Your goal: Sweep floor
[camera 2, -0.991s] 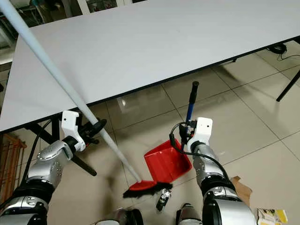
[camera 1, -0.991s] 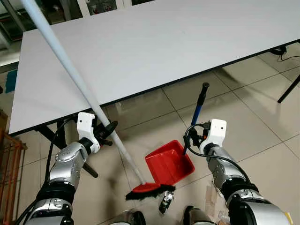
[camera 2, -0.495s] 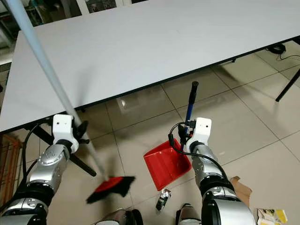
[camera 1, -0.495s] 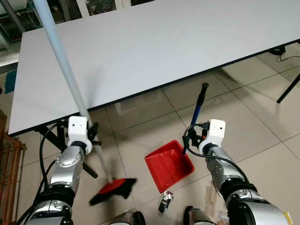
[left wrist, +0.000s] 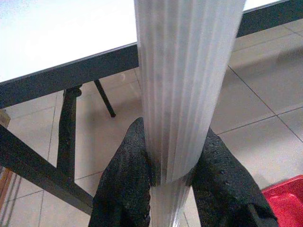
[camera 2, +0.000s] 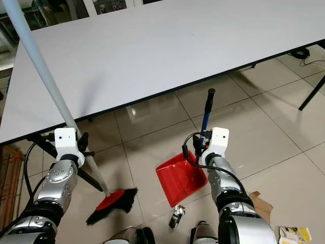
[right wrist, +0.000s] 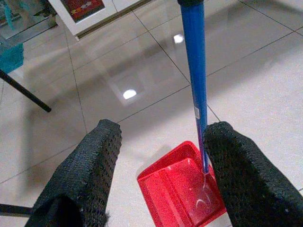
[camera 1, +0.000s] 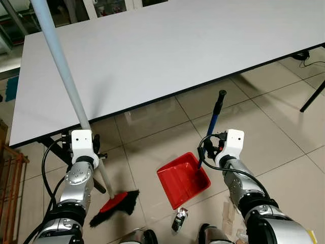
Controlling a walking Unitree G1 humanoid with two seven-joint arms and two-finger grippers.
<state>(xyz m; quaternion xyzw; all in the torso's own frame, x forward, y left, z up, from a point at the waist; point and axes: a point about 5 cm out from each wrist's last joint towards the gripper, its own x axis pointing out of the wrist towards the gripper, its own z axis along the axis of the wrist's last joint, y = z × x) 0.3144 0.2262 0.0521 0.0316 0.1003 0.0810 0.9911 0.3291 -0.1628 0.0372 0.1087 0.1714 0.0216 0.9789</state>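
While left jaws clamp the broom pole (left wrist: pixel 182 94), right jaws gape beside the dustpan (right wrist: pixel 182 187) handle.

Head stereo looks down, shares dustpan (camera 1: pixel 183 178); wrist cams close.

Left arm bent, forearm raised, wrist upright; left gripper (left wrist: pixel 173 172) closed, both black fingers (left wrist: pixel 124 177) pressed against opposite sides of broom handle (camera 1: pixel 61 71). Right arm bent at elbow, forearm reaching forward; right gripper (right wrist: pixel 158 165) with fingers spread wide, blue dustpan handle (right wrist: pixel 195 71) between them, beside one finger, contact unclear.
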